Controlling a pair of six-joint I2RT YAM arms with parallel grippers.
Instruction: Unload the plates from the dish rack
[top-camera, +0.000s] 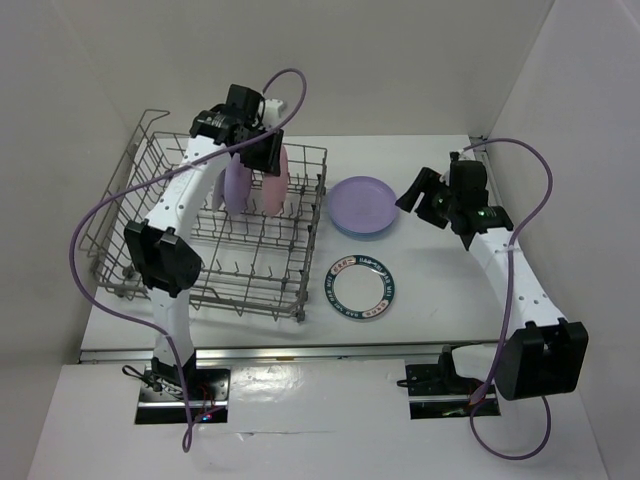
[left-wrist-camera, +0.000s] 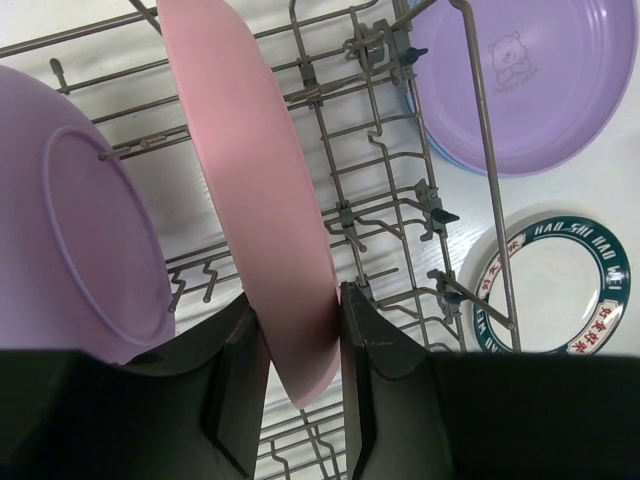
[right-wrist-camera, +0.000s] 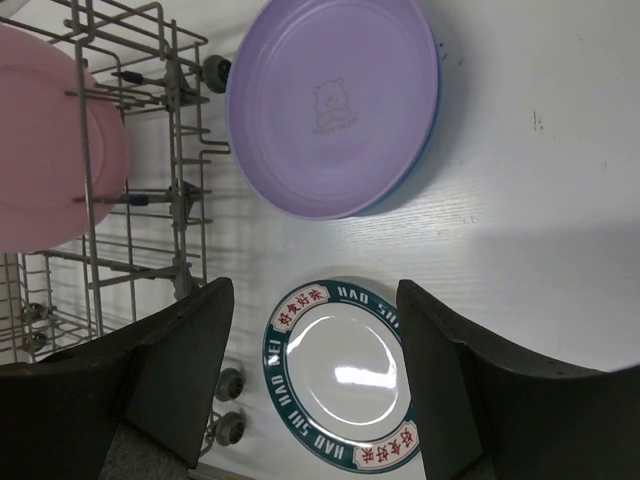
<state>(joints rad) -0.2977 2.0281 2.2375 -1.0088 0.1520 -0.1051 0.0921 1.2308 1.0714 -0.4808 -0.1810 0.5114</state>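
My left gripper (left-wrist-camera: 300, 335) is pinching the pink plate (left-wrist-camera: 255, 200). One black finger (left-wrist-camera: 235, 370) pushes on one side of the plate's edge and the other finger pushes on the other side, so the plate is squeezed between them. The pink plate stands on its edge inside the dish rack (top-camera: 312, 230), leaning a bit, with the grey wire tines around it. It is in the far part of the rack, close to the rack's right wall. Just beside it stands a purple plate (left-wrist-camera: 80, 220), also on its edge in the rack. I can see its back with a round ring on it. I cannot tell if the two standing plates touch. My right gripper (right-wrist-camera: 315, 345) hangs over the table (top-camera: 440, 290), outside the rack on the right side. Its two fingers are spread wide apart and there is nothing between them. To its front left, flat on the table, lies a white plate (right-wrist-camera: 345, 385) with a dark teal rim and red and white letters on the rim. It is just beside the rack's right wall. A little farther back lies the bear plate (right-wrist-camera: 330, 105), purple with a small bear drawn in the middle. It sits on top of a blue plate (right-wrist-camera: 425, 150), and only the blue edge peeks out.
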